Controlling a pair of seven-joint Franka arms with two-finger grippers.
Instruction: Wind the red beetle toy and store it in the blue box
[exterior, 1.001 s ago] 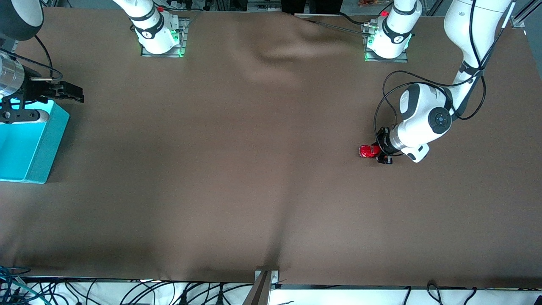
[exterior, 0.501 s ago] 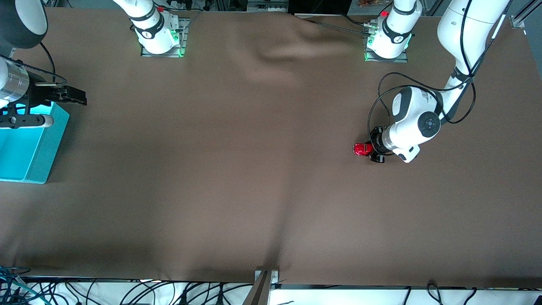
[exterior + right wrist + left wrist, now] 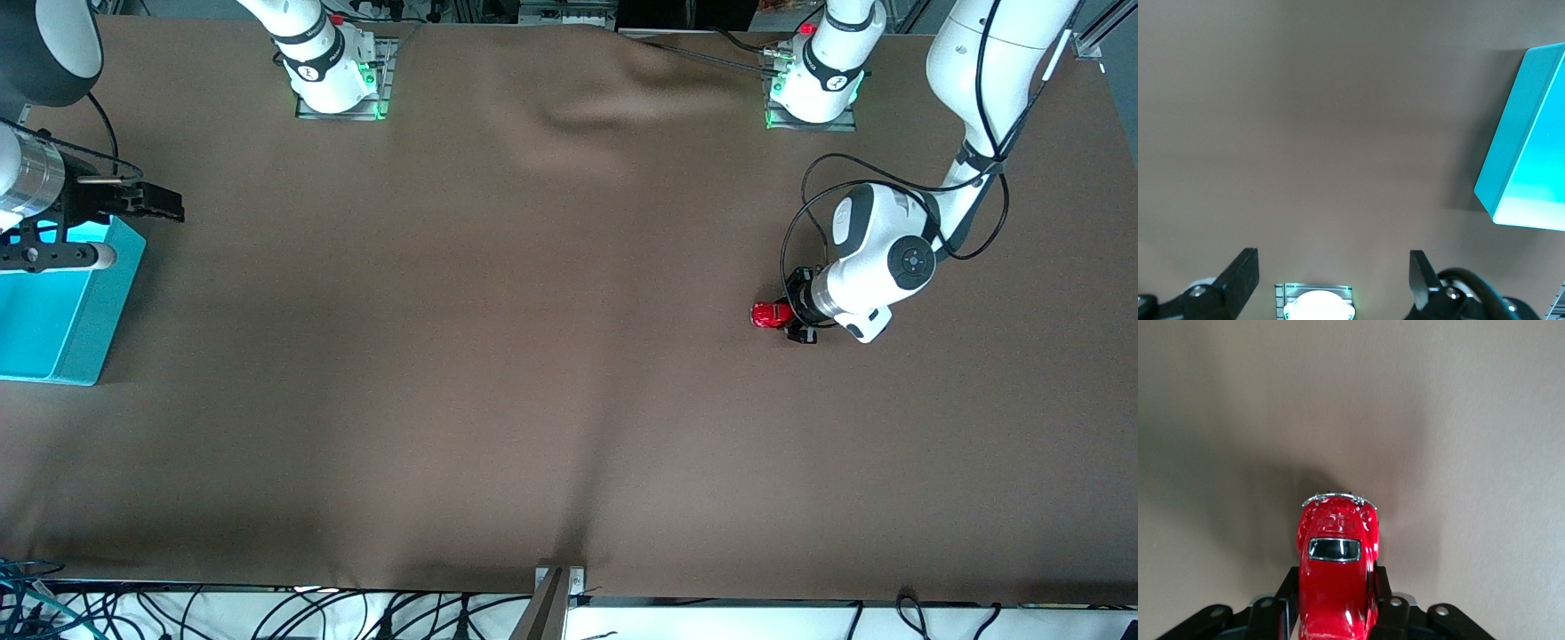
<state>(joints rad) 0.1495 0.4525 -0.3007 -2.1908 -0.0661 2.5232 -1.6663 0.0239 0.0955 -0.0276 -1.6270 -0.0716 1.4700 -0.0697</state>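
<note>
The red beetle toy point(image 3: 768, 315) sits low at the brown cloth toward the left arm's end of the table. My left gripper point(image 3: 789, 318) is shut on its sides. In the left wrist view the toy point(image 3: 1337, 573) sticks out from between the black fingers point(image 3: 1286, 600), its silvery bumper pointing away from the gripper. The blue box point(image 3: 53, 311) stands at the right arm's end of the table. My right gripper point(image 3: 124, 227) hangs open and empty by the box's corner that is farther from the front camera. The right wrist view shows the box point(image 3: 1531, 147) beside the spread fingers point(image 3: 1238, 275).
The brown cloth point(image 3: 533, 356) covers the table and has a ridge running down its middle. The arm bases point(image 3: 331, 80) stand along the table edge farthest from the front camera. Cables lie past the edge nearest to it.
My left gripper pushed the toy toward the right arm's end of the table, then drew it back. My right gripper shifted slightly by the box.
</note>
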